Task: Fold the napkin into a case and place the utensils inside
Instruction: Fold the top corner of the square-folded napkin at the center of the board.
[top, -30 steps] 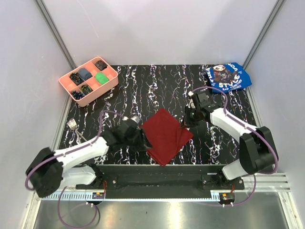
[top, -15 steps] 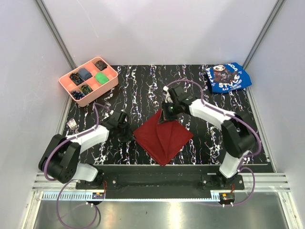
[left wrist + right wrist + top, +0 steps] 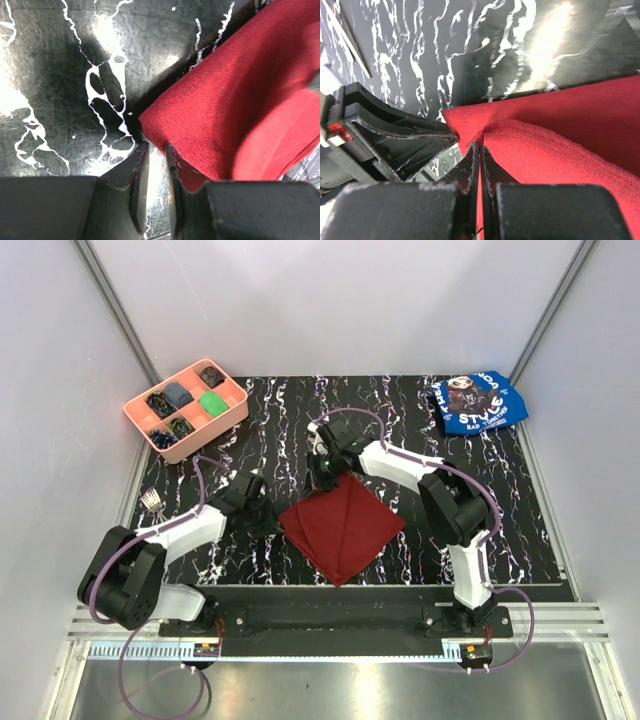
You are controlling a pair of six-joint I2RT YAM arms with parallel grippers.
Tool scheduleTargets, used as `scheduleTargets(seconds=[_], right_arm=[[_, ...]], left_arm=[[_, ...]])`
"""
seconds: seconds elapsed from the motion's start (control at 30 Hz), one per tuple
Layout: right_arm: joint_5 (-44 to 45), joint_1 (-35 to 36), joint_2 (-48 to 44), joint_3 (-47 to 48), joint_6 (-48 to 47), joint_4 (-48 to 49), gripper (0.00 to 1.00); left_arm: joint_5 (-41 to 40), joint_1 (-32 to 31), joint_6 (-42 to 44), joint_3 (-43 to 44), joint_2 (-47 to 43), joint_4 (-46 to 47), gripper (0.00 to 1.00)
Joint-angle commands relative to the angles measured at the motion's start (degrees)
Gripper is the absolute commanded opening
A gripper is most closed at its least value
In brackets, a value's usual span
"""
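The napkin [image 3: 345, 528] lies folded in layers near the middle of the table [image 3: 300, 420], set cornerwise so that it looks like a diamond from above. One corner points away from the arms and one points left.

The right claw [image 3: 324, 475] sits at the napkin's far-left edge, close to the left corner. In its wrist view its fingers [image 3: 470, 165] are pressed together with only a hairline between them. The top layer of red cloth is drawn up into a small peak that ends right at the fingertips, so the claw pinches the napkin by that layer. The lower layer stays flat on the table beyond the peak.

The left claw [image 3: 265, 518] is low at the napkin's left corner. In its wrist view the two fingers [image 3: 137, 170] stand a narrow gap apart, and bare, glare-lit table shows through the gap. The napkin's corner lies just ahead of the fingertips. Its near edge runs against the outer side of the right-hand finger and partly over it. No cloth shows between the fingers, so this claw is slightly open and grips nothing.

The utensils [image 3: 155, 505] lie at the table's left edge, well apart from the napkin, with a fork's tines visible. A pink tray [image 3: 210, 437] stands at the far left corner, and a blue cloth [image 3: 480, 400] lies at the far right.
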Motion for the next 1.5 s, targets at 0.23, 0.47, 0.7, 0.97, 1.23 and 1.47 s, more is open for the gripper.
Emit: scheduleTargets(seconds=[0.23, 0.47, 0.7, 0.97, 1.23, 1.47], right_arm=[[-5.49, 3.14, 1.51, 0.78, -1.46, 1.59, 0.0], [-6.98, 3.23, 1.86, 0.25, -3.13, 2.3, 0.0], [-8.57, 3.32, 1.08, -1.24, -3.57, 2.21, 0.0], [-9.62, 3.58, 1.77, -2.48, -3.75, 2.39, 0.09], [-4.97, 3.32, -6.99, -7.38, -2.69, 1.77, 0.5], [-4.61, 3.41, -16.15, -19.86, -0.94, 4.49, 0.5]], left_arm=[[-1.13, 1.21, 1.42, 1.57, -6.3, -1.65, 0.22], [-0.69, 1.48, 1.25, 1.75, -6.57, -1.65, 0.22], [-0.08, 2.18, 1.78, 3.24, -6.74, -2.09, 0.23], [2.12, 3.23, 2.04, 6.58, -4.64, -1.48, 0.29], [5.81, 3.32, 2.57, 8.6, 0.63, 0.89, 0.46], [6.69, 3.32, 3.79, 9.22, 2.75, 2.13, 0.52]])
